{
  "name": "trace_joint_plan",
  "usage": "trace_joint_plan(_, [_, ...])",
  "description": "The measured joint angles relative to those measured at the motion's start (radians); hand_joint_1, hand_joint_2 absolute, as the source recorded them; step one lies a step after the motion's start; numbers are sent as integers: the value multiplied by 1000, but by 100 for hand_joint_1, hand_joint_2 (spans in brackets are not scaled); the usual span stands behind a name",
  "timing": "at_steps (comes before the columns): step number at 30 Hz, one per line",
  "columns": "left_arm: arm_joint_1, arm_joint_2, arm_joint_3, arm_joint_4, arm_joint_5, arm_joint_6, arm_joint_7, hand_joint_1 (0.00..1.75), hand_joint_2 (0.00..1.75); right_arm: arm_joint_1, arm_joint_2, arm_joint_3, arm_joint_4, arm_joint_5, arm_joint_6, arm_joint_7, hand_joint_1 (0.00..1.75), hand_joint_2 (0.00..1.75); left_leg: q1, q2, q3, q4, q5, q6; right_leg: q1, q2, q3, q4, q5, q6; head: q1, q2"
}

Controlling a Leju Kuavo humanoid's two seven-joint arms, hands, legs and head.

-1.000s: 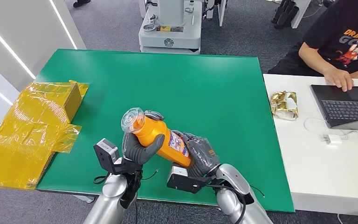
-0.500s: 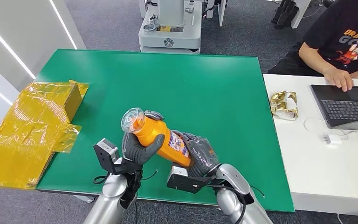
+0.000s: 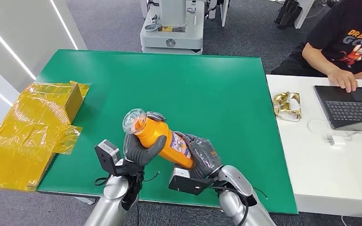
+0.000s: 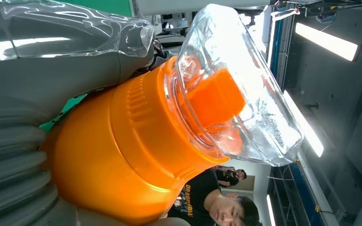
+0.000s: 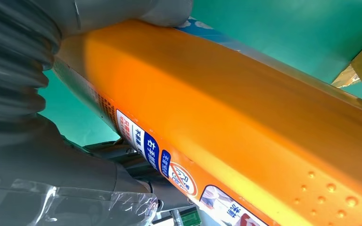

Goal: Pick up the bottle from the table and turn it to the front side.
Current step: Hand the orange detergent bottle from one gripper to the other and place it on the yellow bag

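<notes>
The pick-up looked finished and the turning step was in hand: the orange plastic bottle with a clear domed cap was held off the green table, tilted, above the surface's near edge and roughly midway between its left and right sides. The left hand gripped the bottle's shoulder just below the cap, fingers wrapped closely round it, while the right hand held the base end, its fingers closed on the body. The next move probably called for rolling the bottle about its long axis, one hand easing while the other twisted, until the front label faced forward. The bottle was smooth and glossy, with a blue, white and red printed label along one side and raised dots near one end; its transparent cap covered an orange nozzle.
</notes>
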Motion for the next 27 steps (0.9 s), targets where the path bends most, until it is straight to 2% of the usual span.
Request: trace_joint_plan(27, [0, 0, 0, 0, -1, 0, 0, 106, 175, 0, 0, 0, 0, 0, 0, 0, 175, 175, 0, 0, 0, 0, 0, 0, 0, 0, 0, 0, 0, 0, 0, 0])
